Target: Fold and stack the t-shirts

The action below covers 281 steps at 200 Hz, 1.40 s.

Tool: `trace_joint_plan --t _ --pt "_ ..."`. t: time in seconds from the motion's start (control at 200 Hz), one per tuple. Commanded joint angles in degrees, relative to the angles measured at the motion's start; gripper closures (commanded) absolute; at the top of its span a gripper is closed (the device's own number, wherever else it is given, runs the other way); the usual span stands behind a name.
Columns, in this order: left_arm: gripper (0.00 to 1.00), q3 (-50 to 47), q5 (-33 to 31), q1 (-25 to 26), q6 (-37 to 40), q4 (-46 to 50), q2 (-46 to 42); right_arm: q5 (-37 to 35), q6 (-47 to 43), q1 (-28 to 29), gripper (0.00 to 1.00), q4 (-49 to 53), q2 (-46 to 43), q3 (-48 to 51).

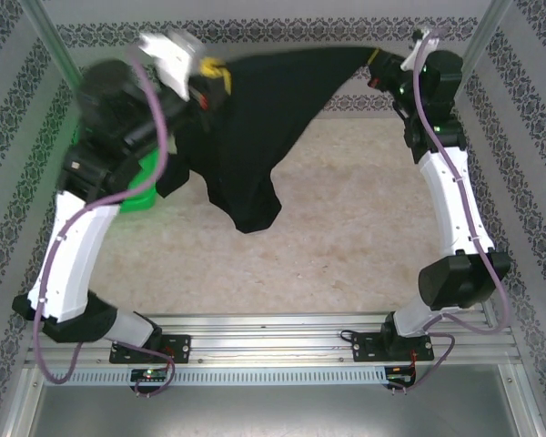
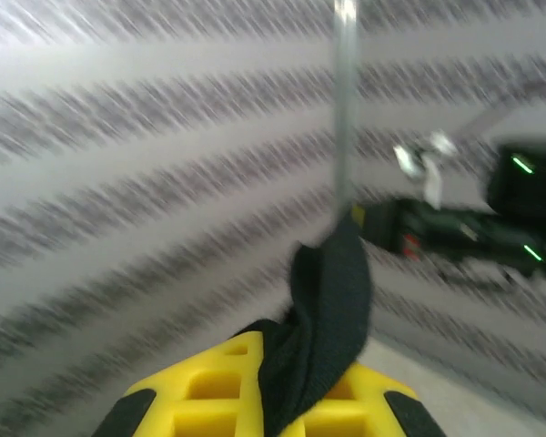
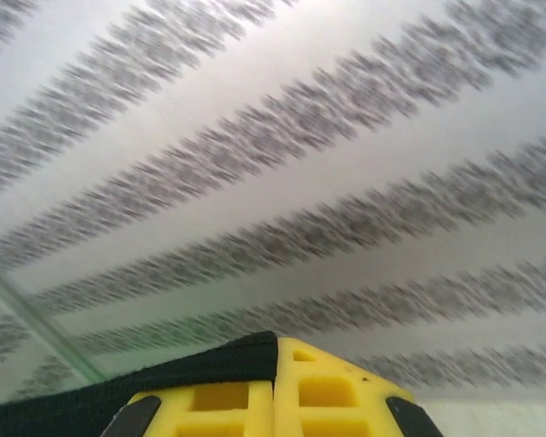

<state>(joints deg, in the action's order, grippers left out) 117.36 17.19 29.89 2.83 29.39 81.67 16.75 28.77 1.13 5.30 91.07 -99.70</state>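
A black t-shirt hangs in the air above the table, stretched between both grippers, its lower part sagging to a point near the table. My left gripper is shut on its left end at the upper left. In the left wrist view a twisted band of the t-shirt runs out from between the yellow fingers of the left gripper. My right gripper is shut on the t-shirt's right end at the upper right. Black t-shirt hem lies over the left finger of the right gripper.
A green mesh basket stands at the left, partly behind my left arm. The beige tabletop spreads under the hanging shirt. Patterned walls and metal posts enclose the back and sides.
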Motion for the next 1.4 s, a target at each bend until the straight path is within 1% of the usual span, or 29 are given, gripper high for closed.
trace_joint_plan --t 0.0,0.035,0.085,0.12,0.175,0.225,0.28,0.315,0.34,0.41,0.485,0.609,0.649,0.684,0.719,0.734,0.779,0.849,0.884,0.904,0.944,0.959,1.009,1.064,1.184,1.219,1.304,1.369,1.399 --pt "1.00 -17.78 -0.39 8.23 -1.21 -12.76 -2.92 -7.29 1.05 -4.05 1.00 -1.32 -0.65 10.62" --pt "1.00 -24.23 -0.39 11.08 -2.85 -16.77 -3.66 -6.82 1.04 -5.21 1.00 -1.09 -0.58 13.03" --pt "1.00 -32.66 -3.06 15.66 -4.23 -22.27 -3.61 -6.70 0.95 -6.64 1.00 -0.84 -0.22 16.26" --pt "1.00 -37.57 -3.71 18.04 -5.48 -25.56 -2.61 -6.83 0.72 -7.55 1.00 -1.00 0.10 18.43" --pt "1.00 -41.84 -5.27 20.32 -8.94 -28.81 0.52 -7.30 0.76 -8.99 0.99 -1.27 0.92 21.11" --pt "1.00 -44.96 -1.90 20.88 -13.62 -33.30 4.17 -7.18 1.08 -10.24 0.96 -1.54 2.08 22.89" --pt "1.00 -46.96 -1.79 22.18 -17.45 -37.58 8.27 -7.54 1.78 -11.41 0.95 -1.20 3.55 24.02" --pt "1.00 -47.51 -0.58 22.91 -19.07 -40.06 11.04 -8.03 2.46 -12.15 0.93 -0.55 4.34 24.44" --pt "1.00 -47.12 -0.07 23.45 -19.80 -40.92 13.09 -7.98 2.95 -12.65 0.88 -0.17 4.82 24.62" --pt "1.00 -45.07 1.94 24.95 -22.05 -43.00 18.89 -8.31 4.12 -13.90 0.69 0.35 5.77 25.37" --pt "1.00 -41.86 3.75 26.08 -24.08 -44.33 24.88 -9.17 4.69 -14.86 0.45 1.20 5.99 25.87" --pt "1.00 -35.95 6.87 26.13 -28.69 -45.58 34.42 -12.13 4.66 -16.49 0.21 4.22 3.24 25.91" --pt "0.98 -34.23 7.91 26.18 -29.73 -46.30 36.87 -12.84 4.26 -16.65 0.17 4.80 1.62 25.96" --pt "0.91 -33.20 8.54 26.18 -30.70 -47.31 38.51 -12.94 3.72 -16.67 0.13 5.62 0.26 25.67" --pt "0.77 -32.62 9.47 26.14 -31.51 -49.23 39.62 -12.48 3.36 -16.64 0.13 6.60 -1.02 25.36" --pt "0.72 -32.44 10.05 26.12 -31.95 -50.22 39.98 -12.26 3.31 -16.61 0.13 7.11 -1.64 25.27" --pt "0.62 -31.68 11.93 26.09 -33.09 -52.67 40.94 -11.52 3.14 -16.19 0.12 8.06 -3.46 25.41" --pt "0.44 -29.65 14.23 26.01 -34.23 -53.46 42.11 -11.55 2.62 -15.06 0.12 9.71 -6.60 26.06" --pt "0.37 -28.73 14.74 25.94 -34.58 -53.55 42.59 -11.97 2.17 -14.26 0.12 10.46 -8.28 26.59" --pt "0.29 -28.34 15.07 25.84 -34.76 -53.56 42.79 -12.20 1.95 -13.81 0.12 10.93 -9.30 26.94" --pt "0.20 -27.93 15.51 25.46 -35.36 -53.98 43.00 -12.50 1.51 -12.95 0.12 11.66 -11.51 27.64" --pt "0.15 -27.92 15.60 25.30 -35.76 -54.23 43.13 -12.53 1.42 -12.72 0.12 11.98 -12.31 27.89" --pt "0.04 -28.02 15.93 24.30 -37.00 -54.99 43.17 -12.79 1.38 -11.89 0.12 13.27 -15.19 28.77" --pt "0.00 -28.71 15.17 22.85 -37.62 -54.91 42.46 -12.37 1.78 -11.37 0.12 14.93 -18.57 29.87" --pt "0.00 -31.76 10.67 18.85 -36.40 -51.54 37.73 -12.31 2.03 -9.42 0.13 18.94 -26.83 32.46" --pt "0.00 -32.47 10.43 17.73 -36.15 -50.75 36.22 -12.28 1.68 -8.69 0.13 20.19 -28.93 32.96" --pt "0.00 -32.85 13.01 16.07 -36.76 -50.22 34.38 -11.82 1.34 -7.55 0.13 23.94 -33.05 34.39" --pt "0.00 -32.52 14.81 15.90 -36.82 -49.51 34.06 -10.44 2.11 -7.12 0.13 25.25 -36.26 36.51" --pt "0.00 -32.58 14.70 15.90 -36.31 -48.82 33.62 -9.98 2.56 -6.62 0.13 25.96 -37.72 37.56"
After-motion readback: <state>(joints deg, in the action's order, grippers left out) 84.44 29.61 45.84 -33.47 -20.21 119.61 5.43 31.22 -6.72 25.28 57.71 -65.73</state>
